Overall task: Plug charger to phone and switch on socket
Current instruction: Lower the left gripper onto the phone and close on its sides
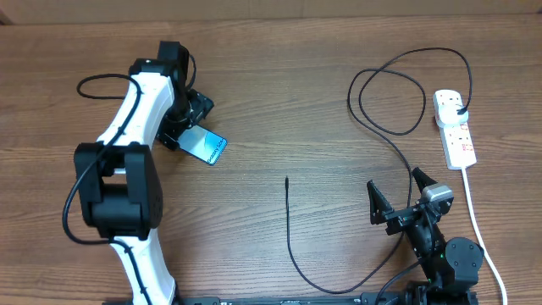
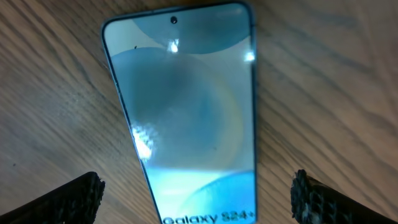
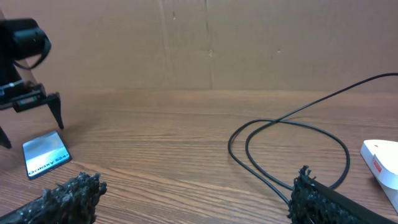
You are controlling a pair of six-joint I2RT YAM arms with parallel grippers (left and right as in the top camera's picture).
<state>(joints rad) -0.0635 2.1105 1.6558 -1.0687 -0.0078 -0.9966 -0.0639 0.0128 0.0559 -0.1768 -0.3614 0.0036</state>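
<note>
Wood-grain worktop carries the phone (image 1: 206,149) face up toward the left edge, with the left gripper (image 1: 188,127) spread wide above it (fingers clear of both sides). The charger (image 1: 287,203) has its tip loose mid-table and its plug in the socket (image 1: 458,140) near the right edge. The right gripper (image 1: 396,193) stands released by the near edge.

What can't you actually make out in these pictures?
1. Charging port of the phone: in the left wrist view, cut off by the bottom edge; overhead, too small.
2. Whether the switches on the power strip are on or off: overhead, too small; in the right wrist view, the strip is cut off by the right edge.
3. Tip shape of the cable: overhead, too small.
</note>
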